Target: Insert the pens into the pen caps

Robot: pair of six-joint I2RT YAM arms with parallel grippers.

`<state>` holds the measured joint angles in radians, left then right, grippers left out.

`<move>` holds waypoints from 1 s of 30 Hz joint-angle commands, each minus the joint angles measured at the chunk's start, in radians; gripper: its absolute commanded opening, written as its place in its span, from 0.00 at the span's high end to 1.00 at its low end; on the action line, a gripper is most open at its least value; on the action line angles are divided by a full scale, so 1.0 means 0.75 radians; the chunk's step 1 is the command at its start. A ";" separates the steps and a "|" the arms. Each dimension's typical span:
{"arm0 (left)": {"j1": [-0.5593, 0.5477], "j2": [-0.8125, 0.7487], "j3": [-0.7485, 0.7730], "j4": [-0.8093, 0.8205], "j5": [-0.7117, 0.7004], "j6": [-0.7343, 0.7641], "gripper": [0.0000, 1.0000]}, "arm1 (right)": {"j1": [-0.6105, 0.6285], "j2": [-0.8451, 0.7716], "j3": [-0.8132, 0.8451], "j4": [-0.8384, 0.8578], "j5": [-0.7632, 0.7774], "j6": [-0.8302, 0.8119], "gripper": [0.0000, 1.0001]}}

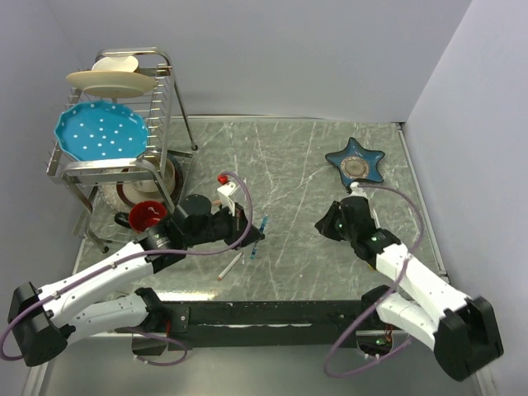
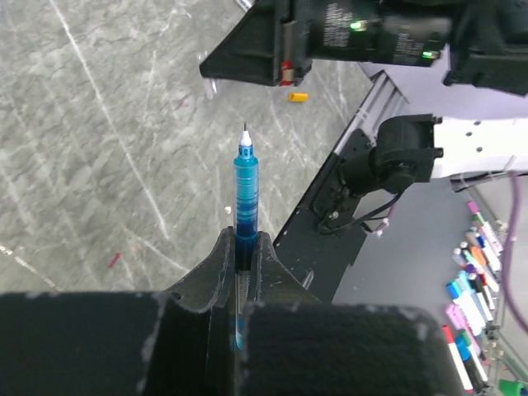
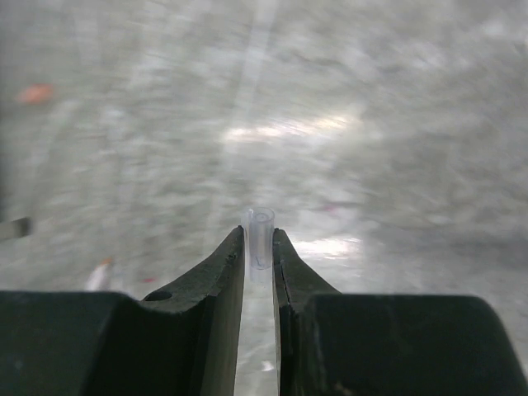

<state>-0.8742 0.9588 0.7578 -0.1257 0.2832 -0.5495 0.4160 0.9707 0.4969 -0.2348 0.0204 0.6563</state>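
My left gripper is shut on a blue pen. In the left wrist view the blue pen is held upright across the fingers, tip up. My right gripper is shut on a clear pen cap, held upright at the fingertips above the table. A yellow-orange pen cap lies on the table below the right arm. A white pen with a red end lies near the front edge.
A dish rack with plates and a blue dish stands at the back left, with a red cup beside it. A blue star-shaped dish sits at the back right. The black base bar runs along the near edge.
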 commanded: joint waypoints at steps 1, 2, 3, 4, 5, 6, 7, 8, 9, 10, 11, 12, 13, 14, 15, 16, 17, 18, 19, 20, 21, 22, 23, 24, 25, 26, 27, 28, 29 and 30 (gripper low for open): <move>-0.010 0.030 -0.010 0.157 0.042 -0.057 0.99 | 0.004 -0.175 -0.014 0.129 -0.168 -0.051 1.00; -0.008 0.041 -0.014 0.194 0.046 -0.063 0.99 | 0.002 -0.222 -0.016 0.135 -0.189 -0.049 1.00; -0.013 0.049 -0.018 0.204 0.050 -0.073 0.99 | 0.004 -0.247 -0.016 0.135 -0.209 -0.047 1.00; -0.013 0.063 -0.020 0.215 0.060 -0.079 0.99 | 0.006 -0.292 -0.014 0.133 -0.238 -0.047 1.00; -0.015 0.069 -0.025 0.237 0.062 -0.089 0.99 | 0.006 -0.316 -0.012 0.131 -0.252 -0.037 1.00; -0.015 0.080 -0.029 0.247 0.066 -0.100 0.99 | 0.006 -0.339 -0.008 0.127 -0.262 -0.032 1.00; -0.015 0.084 -0.035 0.262 0.072 -0.106 0.99 | 0.006 -0.384 -0.004 0.125 -0.289 -0.026 1.00; -0.017 0.086 -0.045 0.276 0.076 -0.112 0.99 | 0.008 -0.406 0.000 0.131 -0.307 -0.008 1.00; -0.017 0.094 -0.049 0.308 0.080 -0.124 0.99 | 0.008 -0.431 0.000 0.141 -0.326 0.006 1.00; -0.017 0.100 -0.059 0.325 0.099 -0.130 0.99 | 0.006 -0.470 0.000 0.172 -0.385 0.021 1.00; -0.019 0.106 -0.061 0.339 0.109 -0.143 0.99 | 0.008 -0.490 -0.004 0.196 -0.413 0.057 1.00; -0.019 0.116 -0.067 0.376 0.125 -0.149 0.99 | 0.010 -0.509 -0.010 0.225 -0.444 0.080 1.00; -0.019 0.123 -0.072 0.392 0.154 -0.155 0.99 | 0.016 -0.545 -0.014 0.278 -0.477 0.119 1.00; -0.021 0.129 -0.076 0.413 0.166 -0.167 0.99 | 0.020 -0.562 -0.018 0.297 -0.487 0.135 1.00; -0.021 0.129 -0.080 0.443 0.174 -0.175 0.99 | 0.022 -0.574 -0.016 0.311 -0.491 0.145 1.00; -0.023 0.129 -0.088 0.464 0.183 -0.179 0.99 | 0.024 -0.597 -0.014 0.343 -0.496 0.164 1.00; -0.023 0.125 -0.096 0.480 0.197 -0.188 0.99 | 0.026 -0.605 -0.016 0.364 -0.510 0.176 1.00; -0.023 0.121 -0.100 0.495 0.203 -0.190 0.99 | 0.026 -0.613 -0.020 0.391 -0.518 0.186 1.00; -0.025 0.119 -0.110 0.529 0.211 -0.196 0.99 | 0.030 -0.623 -0.026 0.458 -0.534 0.213 1.00; -0.025 0.116 -0.115 0.542 0.228 -0.204 0.99 | 0.032 -0.623 -0.037 0.491 -0.563 0.229 1.00; -0.023 0.116 -0.117 0.556 0.238 -0.206 0.99 | 0.032 -0.621 -0.043 0.523 -0.579 0.242 1.00; -0.025 0.118 -0.119 0.564 0.242 -0.210 0.99 | 0.036 -0.607 -0.045 0.572 -0.592 0.266 1.00; -0.025 0.118 -0.119 0.568 0.246 -0.214 0.99 | 0.045 -0.599 -0.045 0.593 -0.602 0.274 1.00; -0.023 0.121 -0.119 0.570 0.254 -0.214 0.99 | 0.051 -0.589 -0.045 0.611 -0.614 0.280 1.00; -0.025 0.119 -0.125 0.571 0.254 -0.212 0.99 | 0.059 -0.570 -0.043 0.632 -0.610 0.291 1.00; -0.025 0.116 -0.127 0.575 0.254 -0.214 0.99 | 0.069 -0.562 -0.035 0.638 -0.602 0.295 1.00; -0.023 0.114 -0.131 0.579 0.258 -0.214 0.99 | 0.089 -0.542 -0.031 0.644 -0.586 0.293 1.00; -0.025 0.112 -0.139 0.583 0.260 -0.214 0.99 | 0.104 -0.531 -0.024 0.653 -0.573 0.293 1.00; -0.025 0.112 -0.143 0.587 0.265 -0.212 0.99 | 0.116 -0.521 -0.014 0.663 -0.565 0.295 1.00; -0.023 0.114 -0.143 0.587 0.267 -0.210 0.99 | 0.149 -0.497 -0.012 0.677 -0.555 0.299 1.00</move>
<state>-0.8871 1.0576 0.6647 0.2497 0.4488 -0.7006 0.4774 0.5606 0.4709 0.1726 -0.3992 0.8562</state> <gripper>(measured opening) 0.053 0.229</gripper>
